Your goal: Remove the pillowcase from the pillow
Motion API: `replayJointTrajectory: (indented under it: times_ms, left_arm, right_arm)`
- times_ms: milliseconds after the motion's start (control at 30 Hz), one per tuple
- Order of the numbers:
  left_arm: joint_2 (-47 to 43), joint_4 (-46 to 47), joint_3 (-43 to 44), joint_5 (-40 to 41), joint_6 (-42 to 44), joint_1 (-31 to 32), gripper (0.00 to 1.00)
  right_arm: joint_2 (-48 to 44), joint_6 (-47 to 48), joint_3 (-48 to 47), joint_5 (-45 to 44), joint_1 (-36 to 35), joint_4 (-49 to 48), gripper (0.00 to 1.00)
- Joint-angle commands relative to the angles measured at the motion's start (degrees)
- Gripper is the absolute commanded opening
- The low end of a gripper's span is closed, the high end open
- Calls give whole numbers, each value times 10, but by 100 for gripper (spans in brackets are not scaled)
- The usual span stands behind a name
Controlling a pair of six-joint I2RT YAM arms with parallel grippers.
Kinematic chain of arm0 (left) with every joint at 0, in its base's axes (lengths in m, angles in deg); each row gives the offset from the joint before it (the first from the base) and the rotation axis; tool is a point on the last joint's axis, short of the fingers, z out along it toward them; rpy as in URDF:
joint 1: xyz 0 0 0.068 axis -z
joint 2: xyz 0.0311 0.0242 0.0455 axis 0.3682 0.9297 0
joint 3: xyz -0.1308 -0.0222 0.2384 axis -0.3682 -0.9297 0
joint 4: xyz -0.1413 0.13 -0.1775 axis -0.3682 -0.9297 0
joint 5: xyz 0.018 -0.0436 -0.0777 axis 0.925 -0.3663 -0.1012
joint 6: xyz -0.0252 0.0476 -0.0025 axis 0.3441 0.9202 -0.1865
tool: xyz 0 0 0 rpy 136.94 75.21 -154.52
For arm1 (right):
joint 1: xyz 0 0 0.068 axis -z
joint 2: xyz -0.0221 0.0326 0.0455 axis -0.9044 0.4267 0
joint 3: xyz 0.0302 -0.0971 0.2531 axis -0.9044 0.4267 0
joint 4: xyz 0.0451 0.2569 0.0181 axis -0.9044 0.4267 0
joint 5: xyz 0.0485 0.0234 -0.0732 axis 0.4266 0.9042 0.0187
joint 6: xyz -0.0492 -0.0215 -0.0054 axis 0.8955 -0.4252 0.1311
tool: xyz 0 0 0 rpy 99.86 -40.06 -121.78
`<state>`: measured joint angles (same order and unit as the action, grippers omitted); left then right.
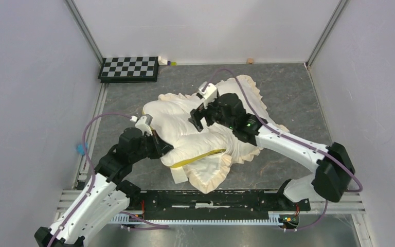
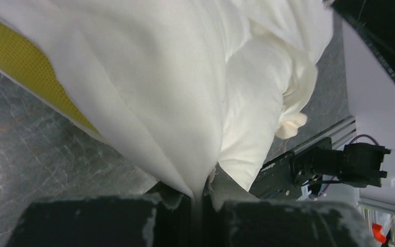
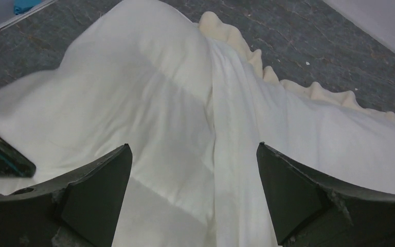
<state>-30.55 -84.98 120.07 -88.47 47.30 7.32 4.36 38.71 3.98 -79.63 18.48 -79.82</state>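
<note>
Roughly halfway, by my reading. The pillow lies mid-bench, and its left part is bare: its cream quilting and the yellow band along its near edge are out in the open. The case is bunched round the right and far side, with more of its frill spilling out under the pillow's near edge. How much of the pillow sits inside it cannot be told from above, since the right arm covers that part.

The left claw is clenched on a pinch of white cloth at the pillow's near-left corner, beside the yellow band; that looks like the pillow's own fabric, though I cannot be sure. The right claw hangs over the middle with its jaws spread wide, grasping nothing. Below it a fold runs where the case seems to lap over the pillow, frill to the far right.

What is left is to catch that case edge and draw it rightward off the pillow while the left claw anchors. The grey bench gives room on that side.
</note>
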Motion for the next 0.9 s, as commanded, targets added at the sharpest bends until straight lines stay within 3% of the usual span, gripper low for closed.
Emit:
replayJointTrajectory:
  times_ms: [0, 233, 500, 600, 767, 867]
  left_arm:
    - [3, 40, -53, -69, -52, 0, 2]
    - [-1, 63, -123, -95, -110, 3, 2]
    - [22, 52, -135, -57, -132, 26, 2]
    - [21, 47, -131, -48, -134, 28, 2]
    - [-15, 43, -116, -41, -149, 29, 2]
    - [-42, 14, -82, -18, -140, 29, 2]
  right_arm:
    - [77, 38, -53, -80, -30, -36, 97]
    - [183, 54, -105, -143, -56, -56, 98]
    - [256, 79, -136, -258, -86, -64, 97]
    - [294, 44, -174, -368, -84, -50, 98]
    - [362, 47, -237, -428, -66, -23, 98]
    - [385, -1, -253, -441, -23, 38, 98]
